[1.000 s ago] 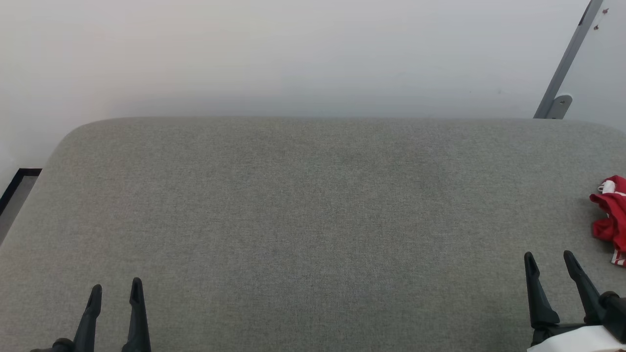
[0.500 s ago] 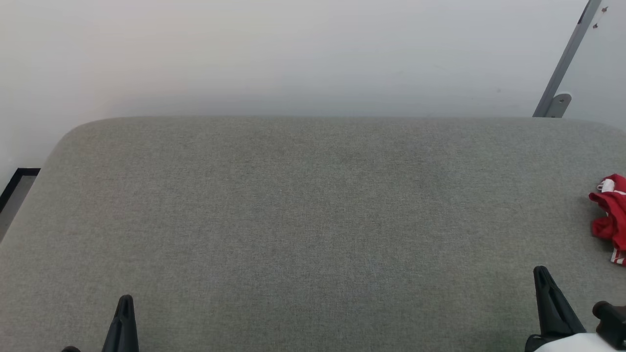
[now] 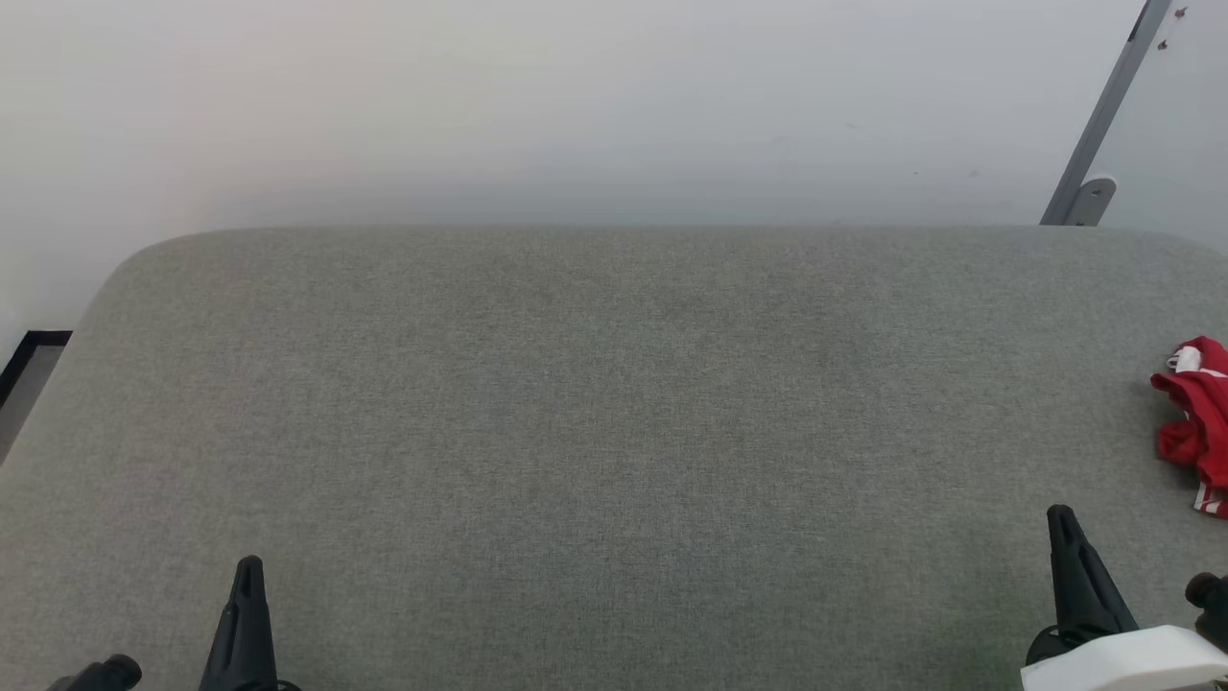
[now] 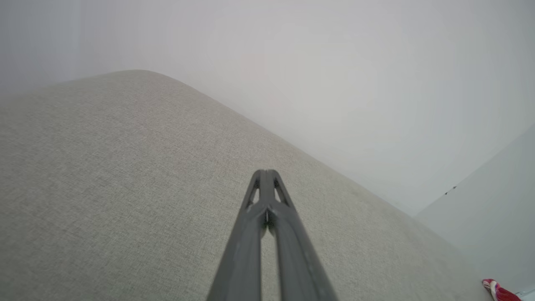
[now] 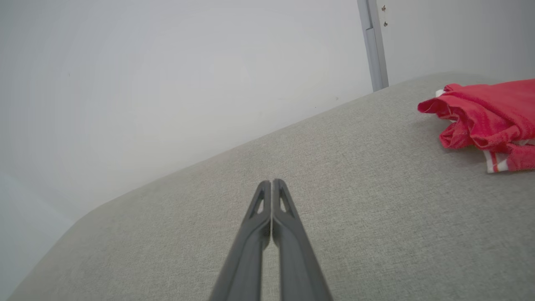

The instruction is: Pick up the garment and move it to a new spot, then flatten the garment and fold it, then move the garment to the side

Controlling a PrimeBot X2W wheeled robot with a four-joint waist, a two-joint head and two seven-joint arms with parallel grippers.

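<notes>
The garment (image 3: pixel 1195 413) is a crumpled red T-shirt with white and striped trim, lying at the far right edge of the grey padded table (image 3: pixel 614 403). It also appears at the right of the right wrist view, garment (image 5: pixel 485 121), and as a small red scrap low right in the left wrist view, garment (image 4: pixel 497 290). My right gripper (image 3: pixel 1060 523) is shut and empty, low on the right, short of the cloth. My left gripper (image 3: pixel 247 571) is shut and empty at the lower left. Both sets of fingers are pressed together in their wrist views: left gripper (image 4: pixel 264 173), right gripper (image 5: pixel 271 183).
A pale wall runs behind the table. A grey metal strut (image 3: pixel 1103 115) leans against it at the back right. At the far left a strip of floor with a black border (image 3: pixel 29 360) marks the table's left end.
Both grippers have gone from open, with two fingers apart, to shut. The head view has shifted slightly, so the garment sits a little higher and further left in it.
</notes>
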